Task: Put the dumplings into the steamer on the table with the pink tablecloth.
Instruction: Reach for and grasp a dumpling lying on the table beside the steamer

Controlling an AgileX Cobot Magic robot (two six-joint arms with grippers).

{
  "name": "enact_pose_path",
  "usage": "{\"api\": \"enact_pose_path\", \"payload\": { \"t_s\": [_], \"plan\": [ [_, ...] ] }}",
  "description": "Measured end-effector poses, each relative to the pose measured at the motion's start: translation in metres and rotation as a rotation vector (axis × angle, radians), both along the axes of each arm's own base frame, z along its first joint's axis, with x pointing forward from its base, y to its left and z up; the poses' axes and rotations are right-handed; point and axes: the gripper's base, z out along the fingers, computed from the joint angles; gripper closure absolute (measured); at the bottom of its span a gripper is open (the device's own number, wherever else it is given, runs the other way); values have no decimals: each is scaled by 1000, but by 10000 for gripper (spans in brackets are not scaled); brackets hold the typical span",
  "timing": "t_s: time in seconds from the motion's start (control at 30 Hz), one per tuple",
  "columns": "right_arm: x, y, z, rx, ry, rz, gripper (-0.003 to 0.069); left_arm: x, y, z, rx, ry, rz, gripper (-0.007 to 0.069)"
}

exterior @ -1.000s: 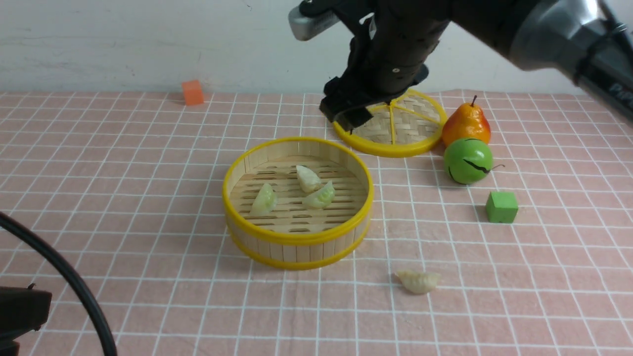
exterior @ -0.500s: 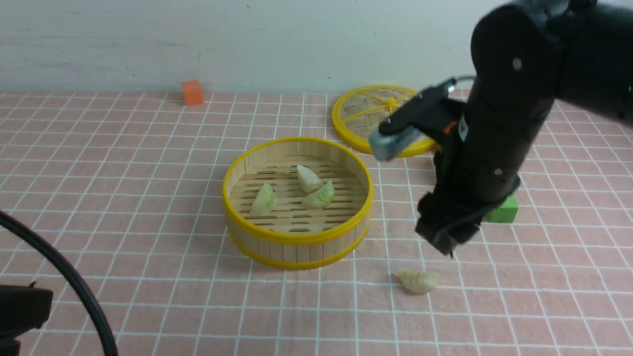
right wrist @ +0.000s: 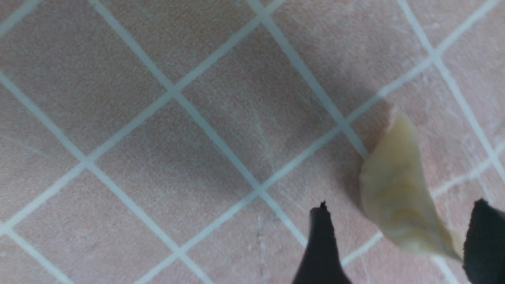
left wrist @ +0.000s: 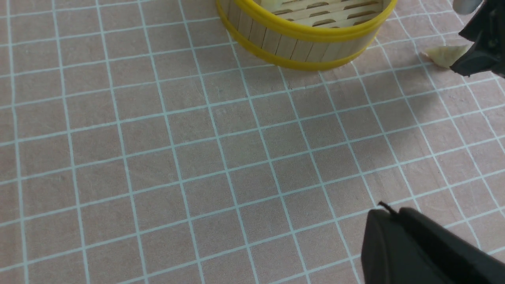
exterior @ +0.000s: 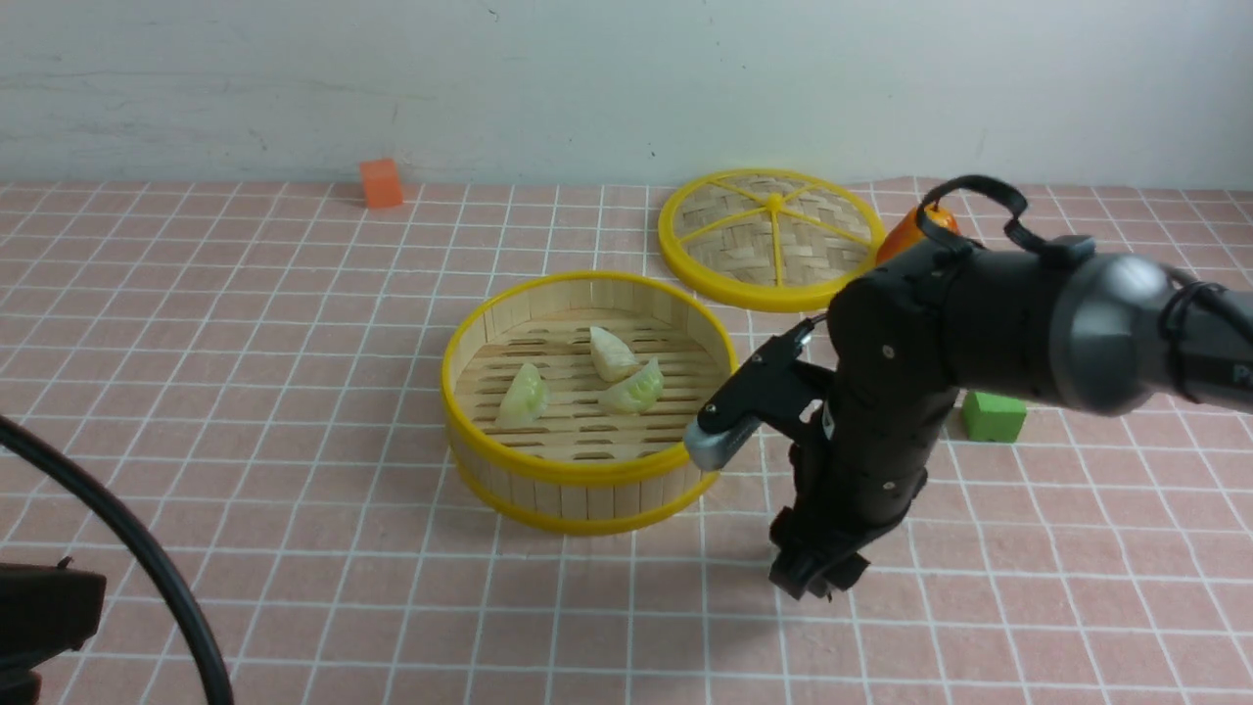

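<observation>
The steamer (exterior: 587, 472) stands mid-table on the pink tablecloth (exterior: 294, 392). It holds three dumplings: two pale green (exterior: 524, 397) (exterior: 636, 389) and one cream-white (exterior: 612, 352). A further cream dumpling (right wrist: 398, 193) lies on the cloth in front of the steamer, to its right. My right gripper (right wrist: 402, 203) is down over it, open. Its fingers (right wrist: 321, 244) stand on either side of the dumpling with cloth showing between. In the front view my right gripper (exterior: 812, 578) hides that dumpling. The left wrist view shows the dumpling (left wrist: 444, 55), the steamer (left wrist: 307, 43) and my left gripper (left wrist: 388, 211), shut and empty.
The flat woven lid (exterior: 773, 240) lies behind the steamer to the right. A pear (exterior: 915, 230) shows partly behind my right arm, and a green cube (exterior: 994, 416) sits beside that arm. An orange cube (exterior: 381, 183) is at the far back left. My left arm's cable (exterior: 147, 568) crosses the near left corner.
My right arm has swung from above the lid at the back down to the cloth in front of the steamer, to its right, onto the cream dumpling. The left arm has stayed put.
</observation>
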Motion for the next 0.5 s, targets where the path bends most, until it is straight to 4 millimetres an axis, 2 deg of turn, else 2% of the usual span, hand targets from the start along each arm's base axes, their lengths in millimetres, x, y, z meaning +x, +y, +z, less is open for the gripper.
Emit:
{"api": "enact_pose_path", "payload": {
  "t_s": [0.2, 0.3, 0.4, 0.5],
  "plan": [
    [4, 3, -17, -34, 4, 132, 222, 0, 0, 0, 2, -1, 0, 607],
    [5, 2, -17, -46, 0, 153, 300, 0, 0, 0, 3, -1, 1, 607],
    [5, 0, -17, -68, -10, 166, 445, 0, 1, 0, 8, -4, 2, 607],
    [7, -1, -15, -94, -18, 170, 464, 0, 1, 0, 11, -6, 3, 607]
  ]
}}
